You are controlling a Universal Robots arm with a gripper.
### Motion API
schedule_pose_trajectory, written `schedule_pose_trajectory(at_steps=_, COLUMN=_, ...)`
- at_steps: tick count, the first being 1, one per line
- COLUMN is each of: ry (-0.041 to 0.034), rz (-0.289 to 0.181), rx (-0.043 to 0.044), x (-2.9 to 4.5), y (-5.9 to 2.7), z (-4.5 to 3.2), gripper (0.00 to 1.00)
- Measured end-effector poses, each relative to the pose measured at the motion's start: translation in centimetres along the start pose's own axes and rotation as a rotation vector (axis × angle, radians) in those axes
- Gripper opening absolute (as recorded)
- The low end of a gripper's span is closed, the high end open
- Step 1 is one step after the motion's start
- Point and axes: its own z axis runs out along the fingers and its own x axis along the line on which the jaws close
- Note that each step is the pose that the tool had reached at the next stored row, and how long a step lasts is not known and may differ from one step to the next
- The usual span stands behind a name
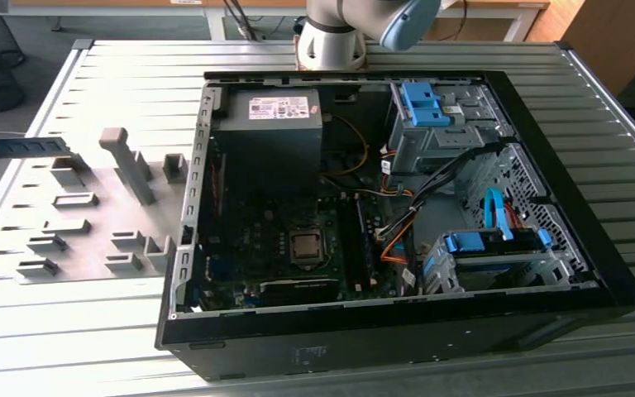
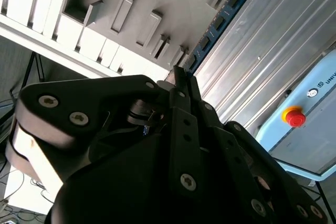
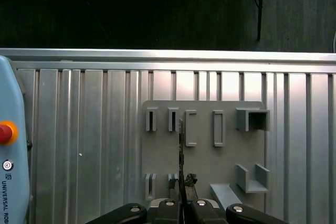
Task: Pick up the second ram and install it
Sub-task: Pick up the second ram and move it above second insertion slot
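The second ram point(image 2: 220, 19) is in the gripper point(image 2: 181, 77). In the second wrist view it shows as a blue-green circuit strip running out from between the closed fingers. In the first wrist view it is edge-on, a thin dark line point(image 3: 181, 145) rising from the gripper point(image 3: 181, 184). The claw is clamped on one end of the stick, and the rest of the stick juts out freely.

Beyond the stick's tip lies the grey holder board point(image 3: 202, 169) with its slots and blocks, resting on the slatted metal table point(image 3: 94, 145). The stick appears lifted clear of those slots, so the pickup looks done. A light-blue unit with a red button point(image 3: 10, 145) sits on the table well apart from the board.

In the exterior view the holder board point(image 1: 86, 240) lies to the left of the open computer case point(image 1: 582, 273). The motherboard point(image 1: 262, 240) is exposed inside the case, with a processor in its socket point(image 1: 307, 246). The stick is not in the case, so installation is not yet done. Whether a first stick already sits in the memory slots cannot be told.
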Motion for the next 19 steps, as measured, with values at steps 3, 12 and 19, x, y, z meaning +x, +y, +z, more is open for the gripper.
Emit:
schedule_pose_trajectory(at_steps=3, ry=-0.0001, rz=0.0, rx=0.0001, x=-0.01, y=0.01, z=-0.59, gripper=0.14)
schedule_pose_trajectory(at_steps=12, ry=-0.0001, rz=0.0, rx=0.0001, x=-0.03, y=0.04, z=-2.19, gripper=0.14)
schedule_pose_trajectory(at_steps=19, ry=-0.0001, rz=0.0, rx=0.0001, x=-0.05, y=0.06, z=-3.43, gripper=0.14)
